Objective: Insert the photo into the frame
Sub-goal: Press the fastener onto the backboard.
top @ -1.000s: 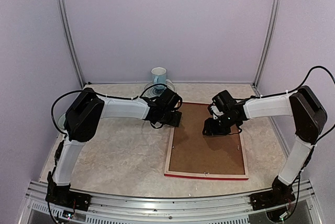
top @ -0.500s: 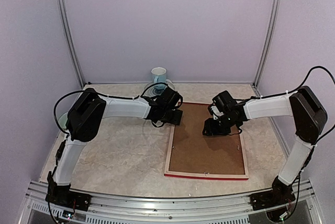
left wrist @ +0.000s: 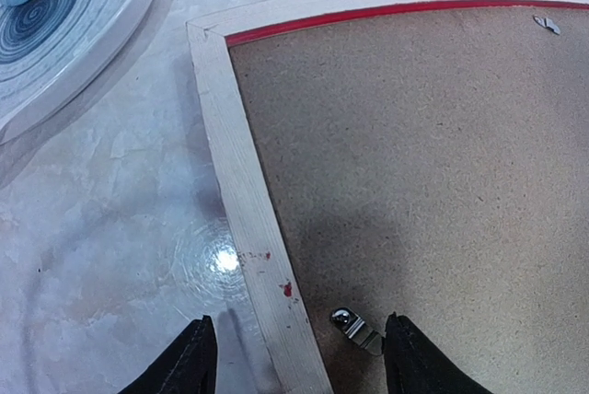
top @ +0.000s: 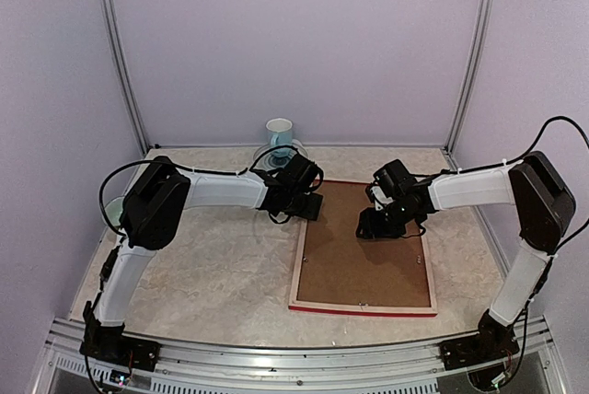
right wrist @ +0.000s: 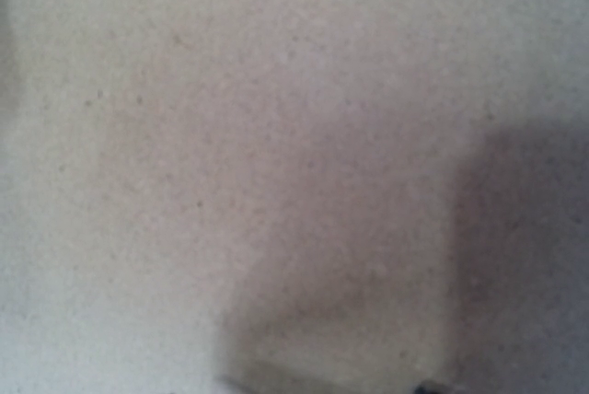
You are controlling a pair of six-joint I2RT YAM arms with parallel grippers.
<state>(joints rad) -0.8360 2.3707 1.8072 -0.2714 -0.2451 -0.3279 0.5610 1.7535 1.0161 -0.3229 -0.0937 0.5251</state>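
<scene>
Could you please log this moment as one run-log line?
left gripper: open over frame rail by clip | right gripper: over backing board, state unclear | photo: unseen

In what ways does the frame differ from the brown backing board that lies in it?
The frame is a narrow rim of pale wood with a red edge; the backing board is a wide, speckled brown sheet. The frame surrounds; the backing board fills the opening. Both lie flat on the table.

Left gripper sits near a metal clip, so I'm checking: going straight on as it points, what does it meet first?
Probably the frame, its pale rail centred between the open jaws of the left gripper; the metal clip on the backing board lies just beside. Depth unclear.
</scene>
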